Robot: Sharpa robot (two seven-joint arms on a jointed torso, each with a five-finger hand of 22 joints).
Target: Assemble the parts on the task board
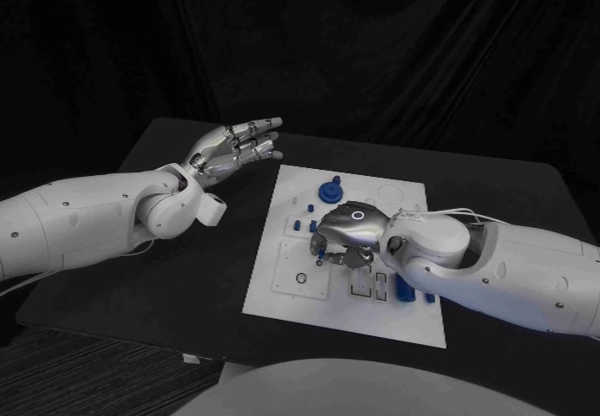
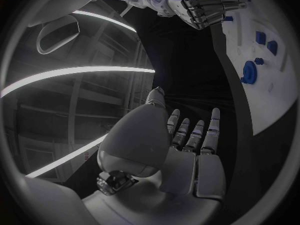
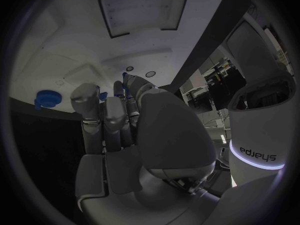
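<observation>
left hand (image 1: 235,149): spread, holds nothing, above table left of board.
task board (image 1: 407,316): mid-table; round blue part (image 1: 330,190) stands near far edge, small blue parts (image 1: 405,287) still loose.
right hand (image 1: 347,236): over board centre, fingers curled down; grip can't tell.
progress: looks early, most assy left.

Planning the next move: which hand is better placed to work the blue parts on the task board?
Right. The right hand is over the task board, fingers down among the blue parts; the left hand is raised beside the board, holding nothing.
</observation>
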